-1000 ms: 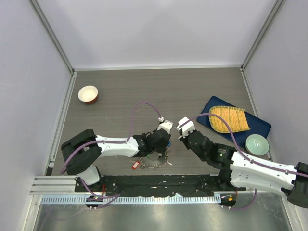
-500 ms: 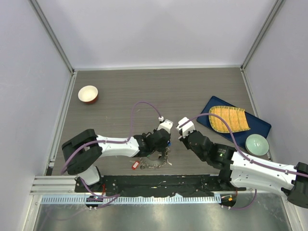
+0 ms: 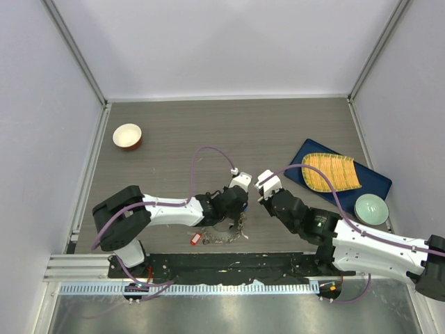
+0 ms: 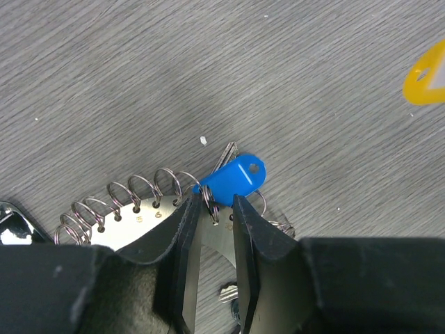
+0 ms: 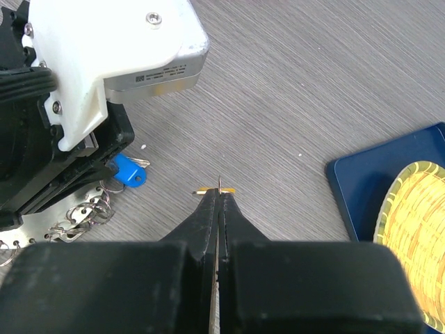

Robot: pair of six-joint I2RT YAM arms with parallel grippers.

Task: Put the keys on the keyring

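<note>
Left wrist: left claw (image 4: 214,203) spread astride shiny keyring (image 4: 139,226) by blue-tagged key (image 4: 233,179); right claw (image 5: 219,193) pinches yellow-tagged key (image 4: 425,75).

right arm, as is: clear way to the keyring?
Doubtful. The left gripper stands over the keyring on the side facing the right gripper and its yellow key, at the blue key; only a few loops beside it lie bare.

The right gripper (image 5: 218,198) is at bottom centre, jaws fully closed on the yellow-tagged key (image 5: 228,190), seen edge-on above the desk (image 5: 313,83). At upper left is the white housing of the left arm (image 5: 118,62). Below it lies the blue-tagged key (image 5: 129,172), just beside the keyring (image 5: 42,228) and its wire loops. At the right edge, a dark blue tray (image 5: 354,188) carries a yellow woven mat (image 5: 417,209).
</note>
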